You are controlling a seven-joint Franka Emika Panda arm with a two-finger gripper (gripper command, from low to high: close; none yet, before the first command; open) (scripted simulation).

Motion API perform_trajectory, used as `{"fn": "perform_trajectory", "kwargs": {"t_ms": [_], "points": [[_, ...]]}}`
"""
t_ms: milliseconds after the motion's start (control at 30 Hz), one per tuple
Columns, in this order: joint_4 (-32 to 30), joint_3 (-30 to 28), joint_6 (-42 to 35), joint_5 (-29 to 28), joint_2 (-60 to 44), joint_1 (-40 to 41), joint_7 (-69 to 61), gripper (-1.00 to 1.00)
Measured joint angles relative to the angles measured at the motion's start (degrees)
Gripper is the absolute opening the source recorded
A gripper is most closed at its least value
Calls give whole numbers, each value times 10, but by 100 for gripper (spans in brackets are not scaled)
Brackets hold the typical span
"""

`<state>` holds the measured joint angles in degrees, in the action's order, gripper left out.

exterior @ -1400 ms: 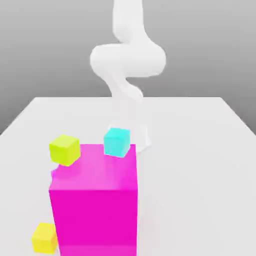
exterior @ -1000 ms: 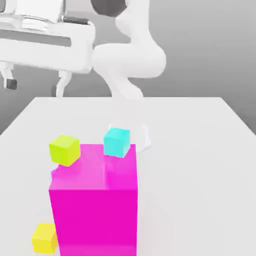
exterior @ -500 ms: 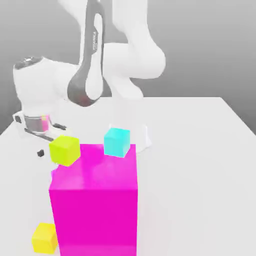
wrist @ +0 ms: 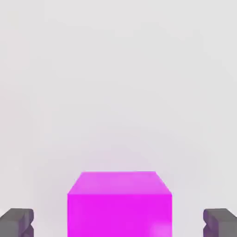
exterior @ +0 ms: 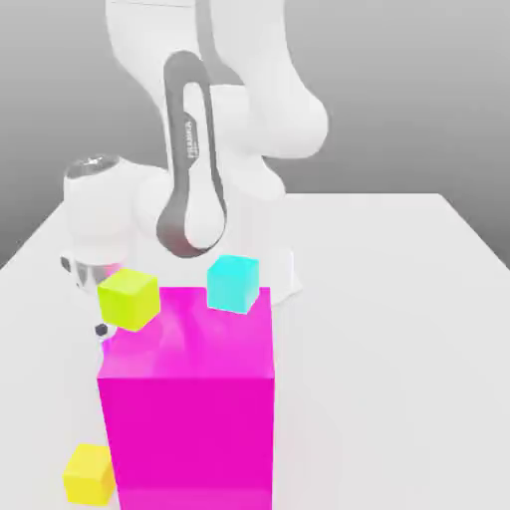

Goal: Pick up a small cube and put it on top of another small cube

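In the hand view the small magenta cube (wrist: 119, 203) lies on the white table, between the two dark fingertips (wrist: 16, 222) of my gripper (wrist: 118, 225). The gripper is open, with a wide gap on each side of the cube, and it touches nothing. In the exterior view the white arm (exterior: 189, 169) reaches down at the left, its hand just behind the lime cube (exterior: 128, 298). One dark fingertip (exterior: 101, 330) peeks out below that cube. The cyan cube (exterior: 233, 283) sits further to the exterior view's right.
A huge magenta block (exterior: 189, 398) stands in the foreground of the exterior view and hides the table area behind it. A yellow cube (exterior: 88, 473) lies at its lower left. The white table (exterior: 398, 329) stretches away to the exterior view's right.
The arm has swung into view from above and come down at the exterior view's left, behind the lime cube. The cubes have not moved. The gripper stays open.
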<state>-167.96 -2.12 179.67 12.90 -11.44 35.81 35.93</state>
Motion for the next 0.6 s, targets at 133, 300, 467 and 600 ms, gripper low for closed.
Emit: {"fn": "perform_trajectory", "kwargs": {"t_ms": [133, 300, 467, 600], "points": [[2, 37, 25, -3, -29, 41, -3, -100], [2, 40, 27, -6, -32, 45, -1, -100], [-2, -14, -10, -20, 12, -10, 16, -100], [-10, -79, -49, -76, 59, -60, 59, -100]]}}
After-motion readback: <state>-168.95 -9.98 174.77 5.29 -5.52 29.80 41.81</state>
